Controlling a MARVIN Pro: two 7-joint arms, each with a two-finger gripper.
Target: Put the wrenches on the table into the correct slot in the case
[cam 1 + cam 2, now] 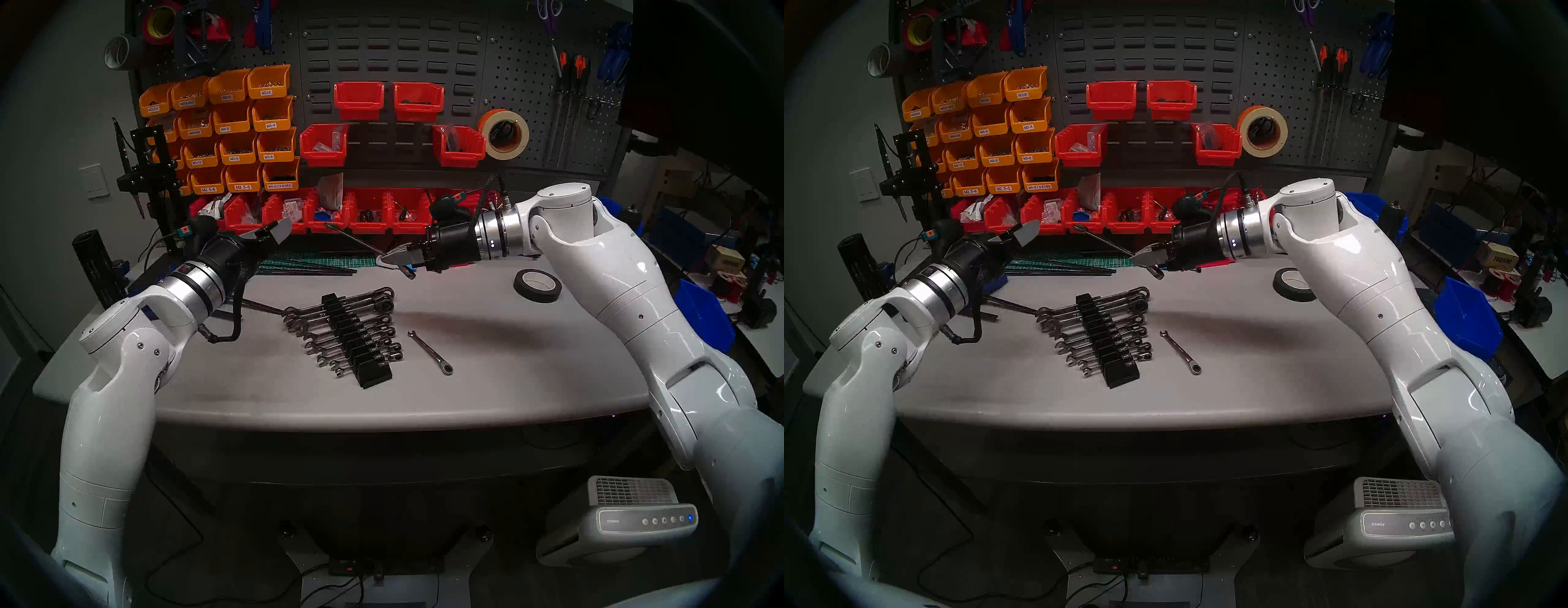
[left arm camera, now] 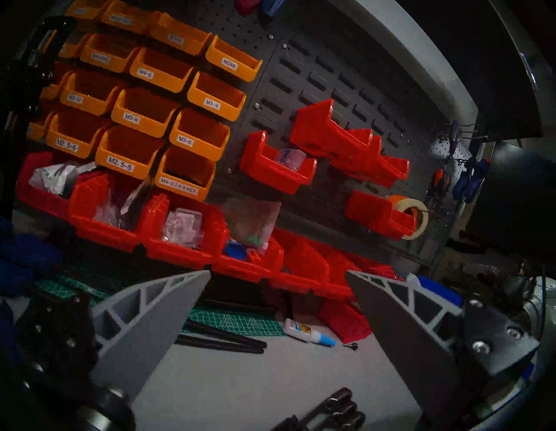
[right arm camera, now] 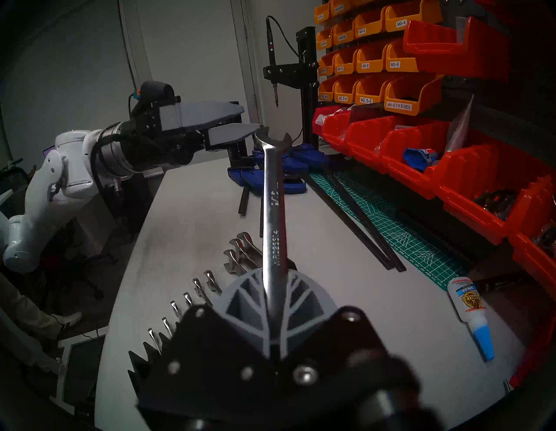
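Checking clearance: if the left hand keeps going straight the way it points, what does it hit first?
Probably the red bins along the back of the table. The open left hand points level toward them; nothing shows between in its wrist view, though depth is uncertain.

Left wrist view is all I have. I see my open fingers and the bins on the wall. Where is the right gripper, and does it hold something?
Observer: The right gripper is shut on a long wrench, held in the air above the table, behind the rack.
Operator: Is another wrench outside the rack?
Observer: Yes. A shorter wrench lies flat on the table, to the right of the rack and apart from it.
Operator: Which end of the long wrench points toward my side?
Observer: Its open end points toward the left gripper. The head view shows a gap between them.
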